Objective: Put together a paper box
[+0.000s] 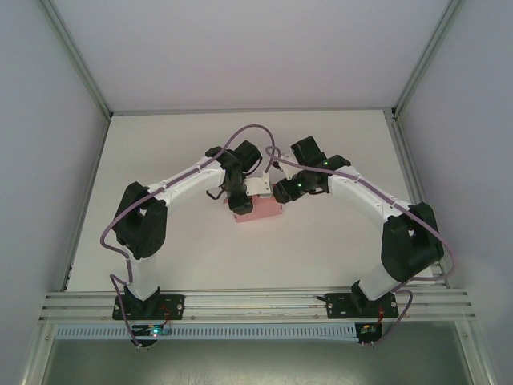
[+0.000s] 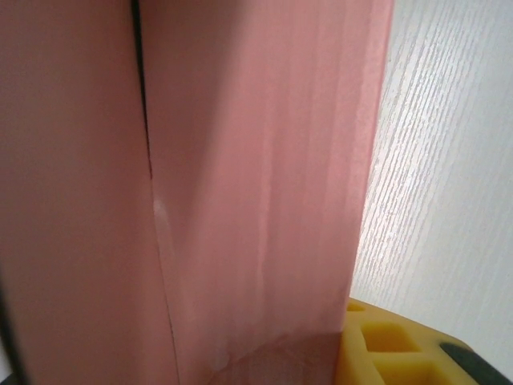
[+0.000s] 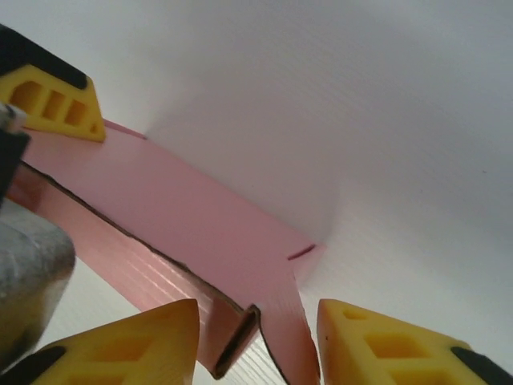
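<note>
The pink paper box [image 1: 260,212] lies mid-table as a low, partly folded shape. My left gripper [image 1: 239,197] is down at its left end. In the left wrist view pink card [image 2: 240,184] covers most of the frame, and one yellow finger [image 2: 401,349] touches its lower right edge while the other is hidden. That left gripper's yellow fingers hold the box between them [image 3: 184,208]. My right gripper [image 3: 258,311] is open at the box's right end. A loose flap [image 3: 288,329] and the open box corner sit between its fingers.
The white table [image 1: 321,152] is bordered by aluminium rails at the left, right and near edges, with grey walls around. The two arms' cables arch over the box. Bare table surrounds the box on all sides.
</note>
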Motion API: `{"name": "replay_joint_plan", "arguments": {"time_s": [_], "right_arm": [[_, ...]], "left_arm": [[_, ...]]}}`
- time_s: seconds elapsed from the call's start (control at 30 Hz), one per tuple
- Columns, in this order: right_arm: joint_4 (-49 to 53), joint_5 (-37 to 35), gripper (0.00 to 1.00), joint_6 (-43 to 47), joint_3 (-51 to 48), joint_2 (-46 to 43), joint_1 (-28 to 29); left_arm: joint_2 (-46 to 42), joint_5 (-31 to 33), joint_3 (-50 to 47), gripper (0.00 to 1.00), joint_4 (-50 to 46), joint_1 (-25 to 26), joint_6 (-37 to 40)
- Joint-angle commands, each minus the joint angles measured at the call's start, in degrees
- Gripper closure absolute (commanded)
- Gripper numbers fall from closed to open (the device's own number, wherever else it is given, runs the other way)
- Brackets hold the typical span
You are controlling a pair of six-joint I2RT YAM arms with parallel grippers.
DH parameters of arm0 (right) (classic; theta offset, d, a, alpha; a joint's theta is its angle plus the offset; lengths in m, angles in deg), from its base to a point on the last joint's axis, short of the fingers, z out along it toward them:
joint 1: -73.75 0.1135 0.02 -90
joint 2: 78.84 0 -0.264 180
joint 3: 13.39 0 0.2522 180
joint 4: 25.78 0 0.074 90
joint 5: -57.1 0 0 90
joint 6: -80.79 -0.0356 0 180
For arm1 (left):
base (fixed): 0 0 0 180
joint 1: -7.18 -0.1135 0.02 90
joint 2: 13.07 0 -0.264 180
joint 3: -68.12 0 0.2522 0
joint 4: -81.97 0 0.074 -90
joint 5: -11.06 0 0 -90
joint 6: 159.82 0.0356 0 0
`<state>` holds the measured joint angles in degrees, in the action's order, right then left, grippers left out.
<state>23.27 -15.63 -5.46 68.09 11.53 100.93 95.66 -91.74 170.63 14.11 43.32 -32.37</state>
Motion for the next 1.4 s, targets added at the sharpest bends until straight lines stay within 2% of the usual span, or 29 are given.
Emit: {"name": "replay_joint_plan", "arguments": {"time_s": [0.0, 0.13, 0.47, 0.63, 0.73, 0.87, 0.97, 1.03, 1.2, 1.37], "right_arm": [[1.94, -6.04, 0.57, -0.98, 1.08, -1.45, 0.69], [1.05, -6.77, 0.66, -0.84, 1.18, -1.5, 0.68], [-0.63, -7.27, 0.65, 0.88, 2.63, -1.0, 0.55], [-0.46, -4.93, 0.66, 1.3, 3.63, -0.47, 0.42], [-0.41, -3.73, 0.73, 1.44, 3.07, -0.78, 0.33], [0.85, -2.78, 0.75, 1.33, 2.18, -0.36, 0.34], [0.32, -2.46, 0.94, -0.49, 1.8, -0.62, 0.52], [0.06, -1.46, 1.0, -2.92, 1.97, -1.23, 0.64], [-1.5, 0.65, 1.0, -15.67, 0.72, -2.87, 2.29], [-9.44, 4.28, 1.0, -29.65, -5.71, -4.09, 3.17]], "left_arm": [[1.45, 0.81, 0.89, 0.64, -2.09, -0.11, -0.72], [1.22, 0.38, 0.88, 0.64, -1.79, -0.11, -1.0], [1.24, 0.32, 0.69, 0.64, -1.89, -0.06, -0.93], [1.49, 0.4, 0.78, 0.65, -1.88, -0.03, -1.22], [1.31, 0.75, 0.65, 0.64, -1.37, -0.01, -1.53], [1.14, 1.09, 0.78, 0.64, -0.79, 0.03, -2.02], [1.14, 1.6, 1.06, 0.64, -0.09, 0.03, -2.86], [1.16, 2.05, 1.39, 0.64, 0.51, 0.15, -3.66], [1.4, 2.79, 2.05, 0.64, 2.78, 0.27, -6.23], [2.6, 3.07, 3.04, 0.64, 3.44, 0.35, -6.71]]}}
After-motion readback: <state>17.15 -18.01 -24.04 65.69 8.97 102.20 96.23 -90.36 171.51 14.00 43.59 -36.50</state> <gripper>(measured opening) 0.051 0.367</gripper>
